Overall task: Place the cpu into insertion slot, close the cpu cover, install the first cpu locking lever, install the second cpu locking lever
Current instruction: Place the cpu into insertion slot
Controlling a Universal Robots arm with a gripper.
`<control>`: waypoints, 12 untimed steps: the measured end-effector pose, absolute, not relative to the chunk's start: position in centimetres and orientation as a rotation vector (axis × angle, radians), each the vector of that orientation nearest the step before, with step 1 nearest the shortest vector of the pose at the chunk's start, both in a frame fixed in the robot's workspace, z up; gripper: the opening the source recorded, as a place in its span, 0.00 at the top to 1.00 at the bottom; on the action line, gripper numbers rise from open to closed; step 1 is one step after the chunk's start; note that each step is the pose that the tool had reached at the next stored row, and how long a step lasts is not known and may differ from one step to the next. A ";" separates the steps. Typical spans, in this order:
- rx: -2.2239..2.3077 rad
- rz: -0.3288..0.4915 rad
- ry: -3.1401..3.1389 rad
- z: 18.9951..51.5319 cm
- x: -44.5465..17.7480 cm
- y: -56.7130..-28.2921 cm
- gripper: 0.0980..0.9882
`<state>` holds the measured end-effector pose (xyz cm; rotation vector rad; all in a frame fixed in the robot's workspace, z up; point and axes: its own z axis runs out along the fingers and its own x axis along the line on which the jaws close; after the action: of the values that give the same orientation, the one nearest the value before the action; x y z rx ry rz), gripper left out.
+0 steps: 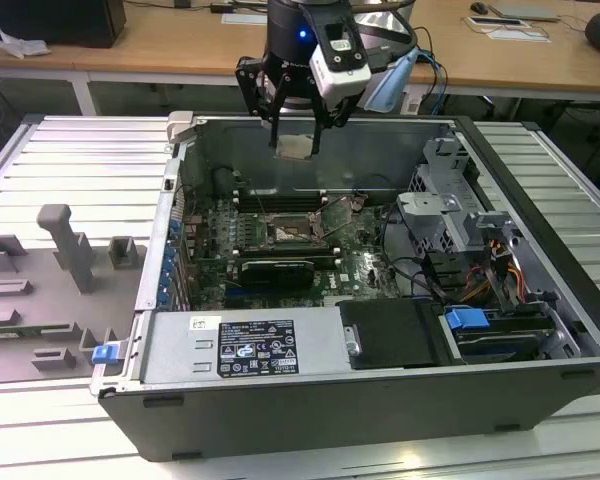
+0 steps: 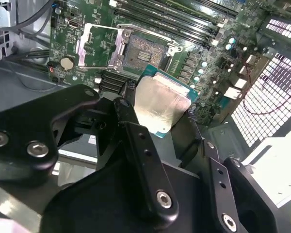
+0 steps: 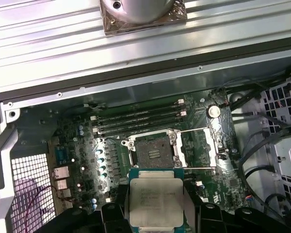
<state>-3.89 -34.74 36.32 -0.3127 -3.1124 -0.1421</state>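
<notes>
Tool (image 1: 298,150) around cpu (image 3: 157,203), above insertion slot (image 3: 153,152)

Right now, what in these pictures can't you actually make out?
- Underside of the cpu: turned away from the camera in both wrist views.
- Pins in the slot: too small to tell in the exterior view.
- Part of the board beneath the gripper: hidden by the gripper's own black body in the second wrist view.
</notes>
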 end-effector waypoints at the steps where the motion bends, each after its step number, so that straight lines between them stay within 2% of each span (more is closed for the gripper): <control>1: -0.314 -0.142 -3.112 36.2 -3.9 -34.7 0.51; 12: -0.501 -0.143 -3.093 36.1 -3.9 -34.8 0.51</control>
<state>-3.91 -34.75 36.05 -0.5009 -3.0932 -0.1431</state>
